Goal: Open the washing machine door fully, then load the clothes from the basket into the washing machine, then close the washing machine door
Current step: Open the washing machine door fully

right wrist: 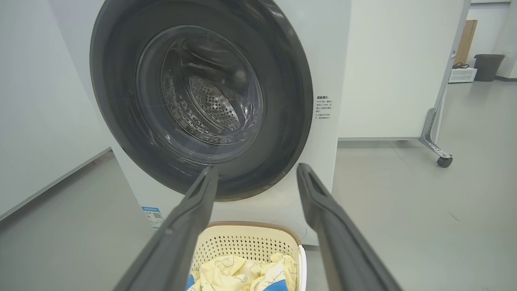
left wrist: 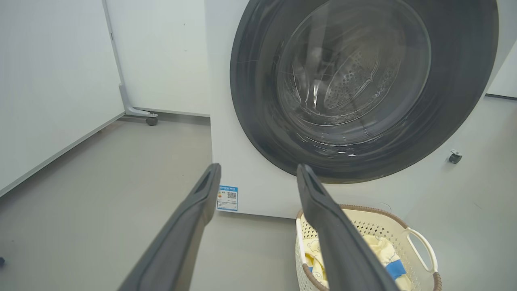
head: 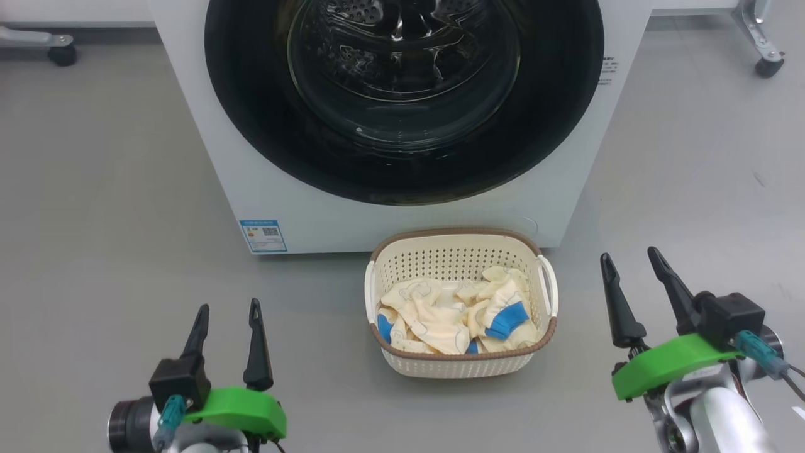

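Note:
The white washing machine (head: 302,207) stands ahead with its round black-rimmed door (head: 402,157) flat against the front, shut; the steel drum shows through the glass. On the floor just before it sits the cream basket (head: 462,362) holding crumpled cream-yellow clothes (head: 440,314) with blue cuffs. My left gripper (head: 228,310) hovers low at the basket's left, open and empty. To the basket's right, my right gripper (head: 630,257) is also open and empty. The left wrist view looks at the door (left wrist: 258,101) and the basket (left wrist: 404,234); the right wrist view looks at the door (right wrist: 291,101) and the clothes (right wrist: 230,270).
Grey floor lies on both sides of the machine. White partition panels on castered feet (head: 63,53) (head: 768,63) stand behind it at left and right. A blue label (head: 263,235) marks the machine's lower left corner. A dark bin (right wrist: 488,66) stands far off at the right.

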Available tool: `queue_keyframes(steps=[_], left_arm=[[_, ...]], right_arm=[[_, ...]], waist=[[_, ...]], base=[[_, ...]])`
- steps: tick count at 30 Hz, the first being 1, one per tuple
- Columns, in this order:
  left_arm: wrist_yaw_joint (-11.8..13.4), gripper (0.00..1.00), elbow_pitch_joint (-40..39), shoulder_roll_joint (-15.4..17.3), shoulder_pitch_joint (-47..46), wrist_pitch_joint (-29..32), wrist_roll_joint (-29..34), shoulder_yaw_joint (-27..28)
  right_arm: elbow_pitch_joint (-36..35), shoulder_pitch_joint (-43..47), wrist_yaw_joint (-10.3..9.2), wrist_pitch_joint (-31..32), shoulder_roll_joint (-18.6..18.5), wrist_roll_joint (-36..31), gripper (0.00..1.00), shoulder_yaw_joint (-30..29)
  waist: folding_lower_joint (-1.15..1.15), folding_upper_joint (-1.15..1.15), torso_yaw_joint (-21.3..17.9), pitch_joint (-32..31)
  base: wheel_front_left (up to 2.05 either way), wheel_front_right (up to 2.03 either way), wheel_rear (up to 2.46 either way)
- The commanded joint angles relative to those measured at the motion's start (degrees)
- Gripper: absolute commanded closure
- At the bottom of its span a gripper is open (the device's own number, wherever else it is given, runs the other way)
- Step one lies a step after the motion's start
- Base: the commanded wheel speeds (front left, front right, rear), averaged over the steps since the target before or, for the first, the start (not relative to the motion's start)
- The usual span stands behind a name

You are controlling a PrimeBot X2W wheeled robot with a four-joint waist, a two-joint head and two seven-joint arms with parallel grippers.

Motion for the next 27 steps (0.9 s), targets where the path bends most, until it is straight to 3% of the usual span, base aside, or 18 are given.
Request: queue_keyframes(steps=[1,27], left_arm=[[0.0,0.00,-1.6,0.8,-2.6,-0.8,0.8,1.8],[0.4,0.00,-1.4,0.8,-2.2,-0.8,1.3,0.7]], right_arm=[[-1.8,-3.1,-0.17,-0.7,-0.1,-0.5,0.00,0.9],[-1.3,-3.2,-0.17,-0.7,-0.1,-0.9,0.00,1.8]], waist=[[0.00,0.00,0.0,0.0],[0.00,0.00,0.0,-0.5]], base=[[0.89,0.89,-1.77],[1.21,1.21,-2.42]])
